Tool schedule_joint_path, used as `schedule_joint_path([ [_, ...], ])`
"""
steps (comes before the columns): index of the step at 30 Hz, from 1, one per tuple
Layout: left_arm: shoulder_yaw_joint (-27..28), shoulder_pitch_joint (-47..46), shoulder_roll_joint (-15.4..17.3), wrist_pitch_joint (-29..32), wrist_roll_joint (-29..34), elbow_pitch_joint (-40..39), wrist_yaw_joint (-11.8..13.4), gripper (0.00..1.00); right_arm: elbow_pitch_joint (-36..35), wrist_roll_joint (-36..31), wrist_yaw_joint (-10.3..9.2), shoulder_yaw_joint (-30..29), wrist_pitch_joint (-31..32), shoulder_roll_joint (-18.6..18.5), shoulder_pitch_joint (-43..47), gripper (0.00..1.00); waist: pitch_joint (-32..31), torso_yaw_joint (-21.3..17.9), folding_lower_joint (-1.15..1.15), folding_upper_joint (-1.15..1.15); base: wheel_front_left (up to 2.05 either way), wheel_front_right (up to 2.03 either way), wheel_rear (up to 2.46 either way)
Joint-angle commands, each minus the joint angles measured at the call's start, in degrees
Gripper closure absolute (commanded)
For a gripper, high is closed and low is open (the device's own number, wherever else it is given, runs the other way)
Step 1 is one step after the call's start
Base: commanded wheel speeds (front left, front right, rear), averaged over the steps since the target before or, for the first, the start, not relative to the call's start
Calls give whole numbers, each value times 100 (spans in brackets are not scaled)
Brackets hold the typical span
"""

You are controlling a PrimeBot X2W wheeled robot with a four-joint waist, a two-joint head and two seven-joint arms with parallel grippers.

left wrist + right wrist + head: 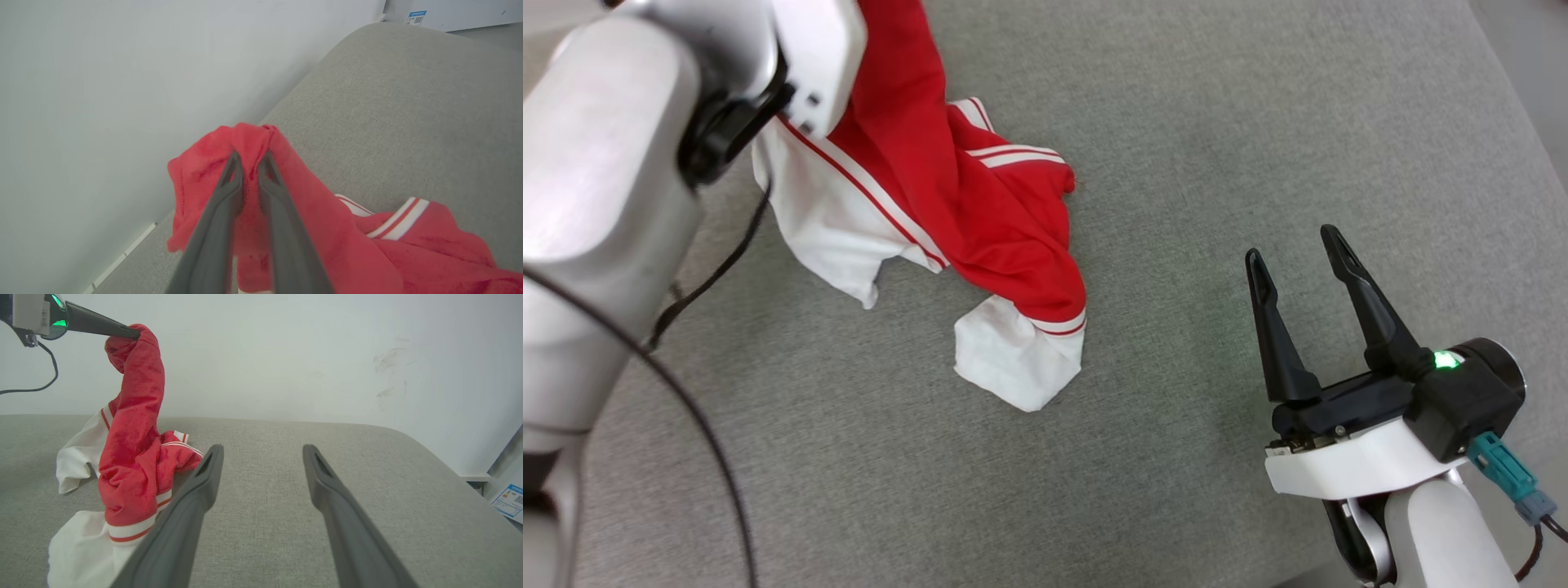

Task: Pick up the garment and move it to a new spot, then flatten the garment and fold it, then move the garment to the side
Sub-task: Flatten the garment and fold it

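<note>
Left gripper [250,158] is pinching a bunch of the red jersey [1005,245], half lifted, rest slumped on the grey cushion [1258,122]. Right gripper [1290,245] sits wide open. Looks light, floppy; I'd grab the hem.

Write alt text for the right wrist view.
The left gripper holds the garment up by a pinch of red cloth; its white sleeves rest on the grey cushion. The right gripper stands open in the foreground, touching nothing.
</note>
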Motion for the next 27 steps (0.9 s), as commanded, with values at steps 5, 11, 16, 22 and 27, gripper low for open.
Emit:
schedule_joint_path([
  [5, 66, -320, -516, -760, -71, 837, -47, 0, 17, 52, -4, 57, -11, 9, -82, 0, 162, -82, 0, 0, 0, 0, 0],
  [11, -27, -238, -610, -1506, 89, 1280, -103, 0, 36, 17, -4, -54, -11, 9, -97, 0, 32, 124, 0, 0, 0, 0, 0],
  [16, -90, 18, -572, -2341, 196, 1433, -131, 0, 27, -156, -3, -278, -11, 8, -60, 0, -296, 448, 0, 0, 0, 0, 0],
  [22, -23, 530, -413, -3050, 125, 1389, -58, 0, 71, -417, -4, -442, -11, 7, 119, 0, -750, 824, 0, 0, 0, 0, 0],
  [27, -95, 1160, -289, -2835, -96, 1227, -27, 0, 69, -529, -4, -467, -11, 7, 248, 0, -962, 998, 0, 0, 0, 0, 0],
])
